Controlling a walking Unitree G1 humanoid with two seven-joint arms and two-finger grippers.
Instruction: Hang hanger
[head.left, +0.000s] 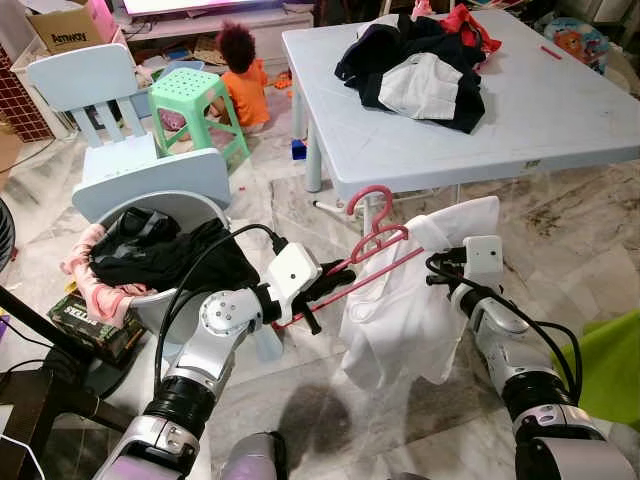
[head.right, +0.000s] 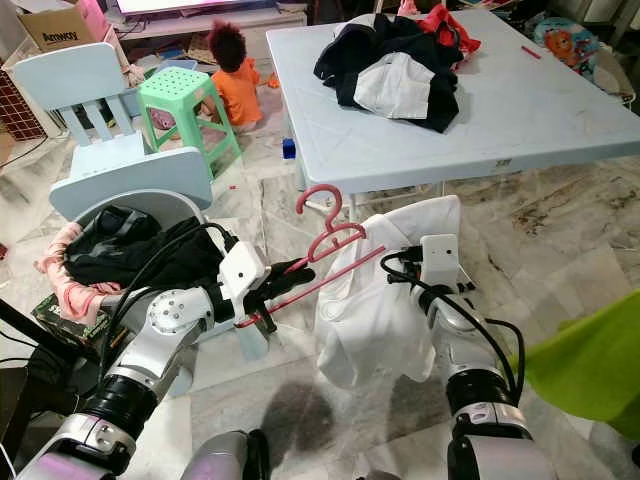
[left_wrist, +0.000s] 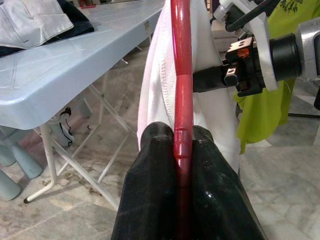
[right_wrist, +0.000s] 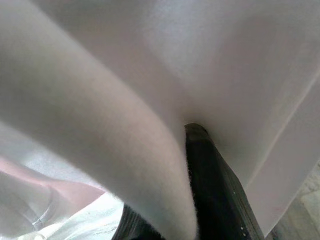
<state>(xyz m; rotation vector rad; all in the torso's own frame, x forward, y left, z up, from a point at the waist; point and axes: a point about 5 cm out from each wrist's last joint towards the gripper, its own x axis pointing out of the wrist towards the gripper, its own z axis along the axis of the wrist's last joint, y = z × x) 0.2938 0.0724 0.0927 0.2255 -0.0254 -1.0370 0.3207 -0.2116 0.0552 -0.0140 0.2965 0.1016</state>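
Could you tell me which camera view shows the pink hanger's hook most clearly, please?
The left eye view: the hanger shows in part, hook curled above the white garment, left pincer clamping its bar. The right eye view is similar. The left wrist view shows just the bar; the right wrist view, cloth.

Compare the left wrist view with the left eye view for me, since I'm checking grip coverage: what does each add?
Left wrist view alone: the left fingers pinched shut on the hanger bar, seen close.
Left eye view alone: the hanger's hook, the basket of dark clothes, the chair, stool and a seated person.
Both: hanger, white shirt, table, right arm.
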